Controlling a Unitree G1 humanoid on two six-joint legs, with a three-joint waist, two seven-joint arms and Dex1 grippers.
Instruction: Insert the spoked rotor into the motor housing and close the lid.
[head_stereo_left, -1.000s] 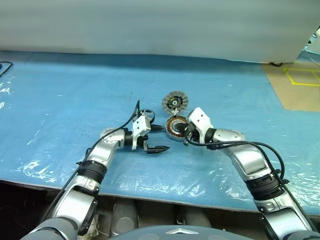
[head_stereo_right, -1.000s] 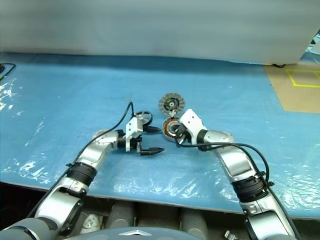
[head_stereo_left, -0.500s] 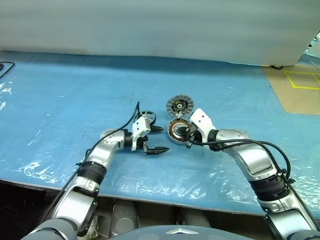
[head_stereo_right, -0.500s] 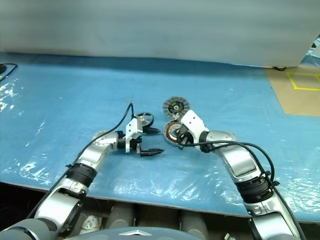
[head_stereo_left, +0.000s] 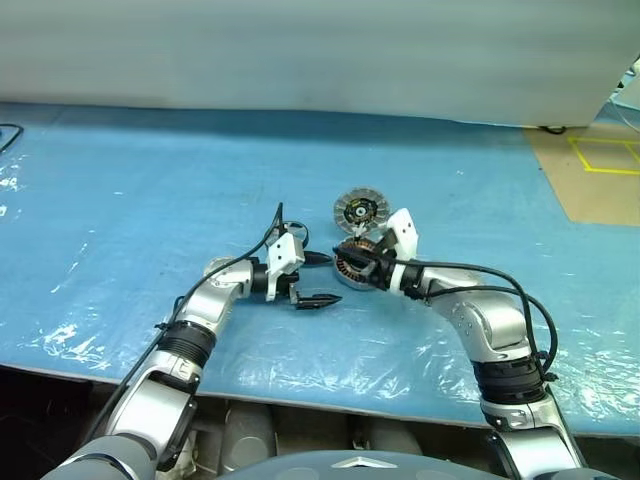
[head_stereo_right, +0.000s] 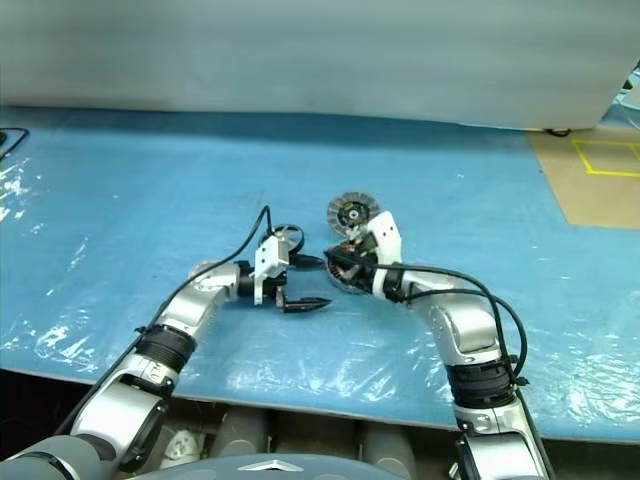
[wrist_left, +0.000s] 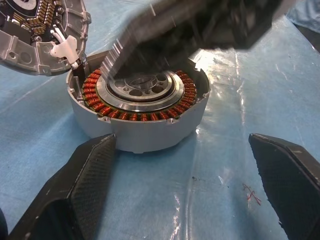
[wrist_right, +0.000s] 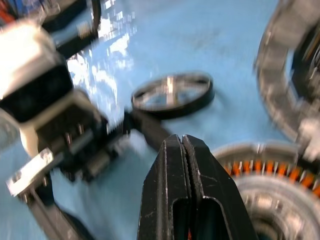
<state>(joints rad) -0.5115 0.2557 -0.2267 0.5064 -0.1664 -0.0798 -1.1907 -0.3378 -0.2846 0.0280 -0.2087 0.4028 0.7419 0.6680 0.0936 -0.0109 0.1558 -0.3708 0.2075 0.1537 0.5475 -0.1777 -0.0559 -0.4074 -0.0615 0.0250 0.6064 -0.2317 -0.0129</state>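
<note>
Rotor (wrist_right: 172, 95) seen flat on surface (head_stereo_left: 120, 200), just beyond left claw (head_stereo_left: 318, 278), which is wide open, empty. Right claw (wrist_right: 182, 150) shut, empty, over housing (wrist_left: 140, 107). Left arm judged nearer.

Table (head_stereo_left: 120, 180): blue, under glossy plastic sheet.
Wall (head_stereo_left: 300, 50): pale, behind table.
Patch (head_stereo_left: 590, 185): tan, at table's back right, yellow tape (head_stereo_left: 600, 165).

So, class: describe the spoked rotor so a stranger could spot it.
On the blue table cover, look just beyond the left gripper. The spoked rotor is a thin dark ring with slim silvery spokes, see-through, unlike the copper-wound motor housing and ribbed lid.
</note>
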